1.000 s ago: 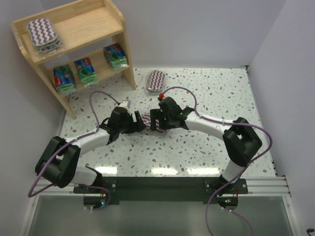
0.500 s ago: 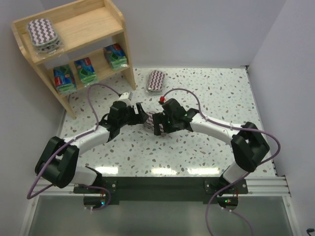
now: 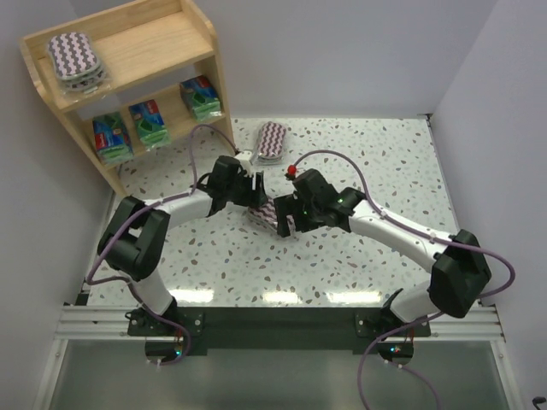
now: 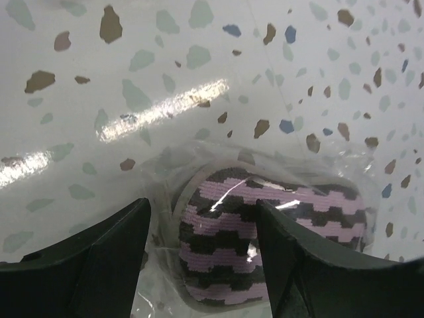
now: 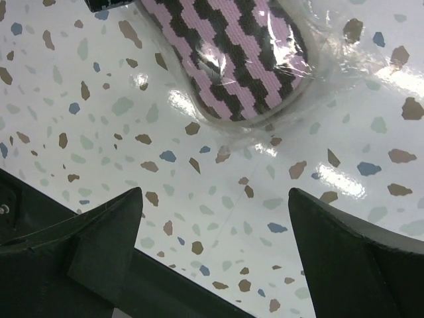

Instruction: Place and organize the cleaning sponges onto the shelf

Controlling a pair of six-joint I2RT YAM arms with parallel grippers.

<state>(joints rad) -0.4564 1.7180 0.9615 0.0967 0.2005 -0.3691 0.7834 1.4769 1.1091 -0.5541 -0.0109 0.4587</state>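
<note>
1. Left gripper [image 4: 202,211]: jaws spread astride one end of a zigzag sponge pack [image 4: 285,212], not clamped. Judged to be lining up a pinch across its narrow width.
2. Right gripper [image 5: 215,195]: released wide, empty, hovering just beside that pack. Probably standing clear so the left arm can take it.
3. Pack lies on the table [image 3: 385,171], mid-scene between both arms.
4. Second zigzag pack [image 3: 271,141] sits farther off, unhandled.
5. Shelf [image 3: 145,47], far left: top-board pack [image 3: 75,55] at its left end, green-blue packs [image 3: 152,122] on the tier below. The bare board to the right is the likely slot.
</note>
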